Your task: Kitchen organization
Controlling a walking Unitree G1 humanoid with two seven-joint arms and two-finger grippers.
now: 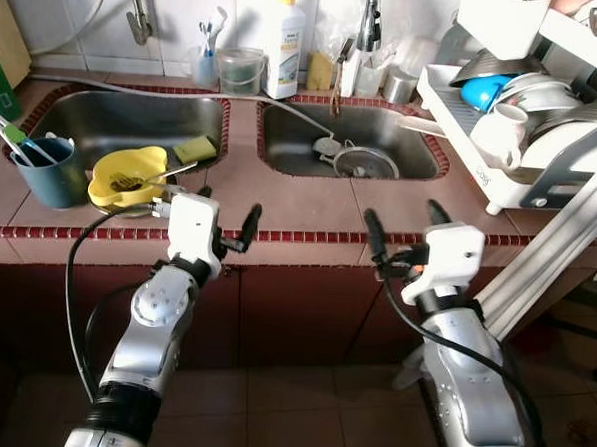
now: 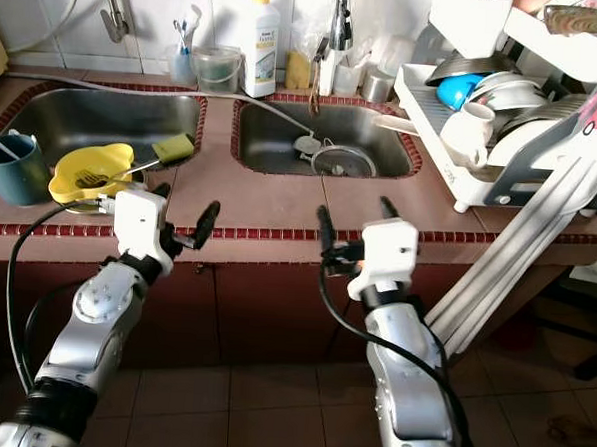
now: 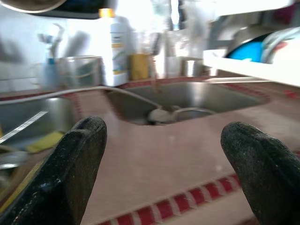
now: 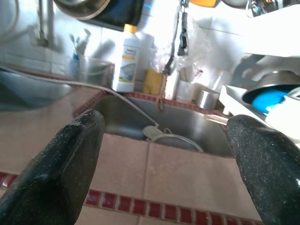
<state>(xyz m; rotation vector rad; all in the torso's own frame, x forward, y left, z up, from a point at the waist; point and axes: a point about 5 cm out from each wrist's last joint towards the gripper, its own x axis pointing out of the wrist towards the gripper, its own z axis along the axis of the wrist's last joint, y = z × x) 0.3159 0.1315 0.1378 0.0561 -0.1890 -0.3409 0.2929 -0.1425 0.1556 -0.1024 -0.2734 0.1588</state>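
Tiled counter (image 1: 300, 199) left unsorted: yellow bowl (image 1: 129, 175) at front edge, left gripper (image 1: 224, 220) and right gripper (image 1: 407, 225) spread, nothing held.

— What colour was the desk (image 1: 300, 199)?
— Pinkish-brown tile, edged with a red-and-white checked border (image 1: 308, 236).
— And at ten o'clock on it?
— A yellow bowl (image 1: 128, 175) beside a teal cup (image 1: 47, 173), with a yellow-green sponge (image 1: 194, 149) just behind.
— Toward two o'clock?
— A white dish rack (image 1: 482, 153) held a bright blue bowl (image 1: 483, 91).
— The bottle (image 1: 284, 45) at twelve?
— White, yellow cap.
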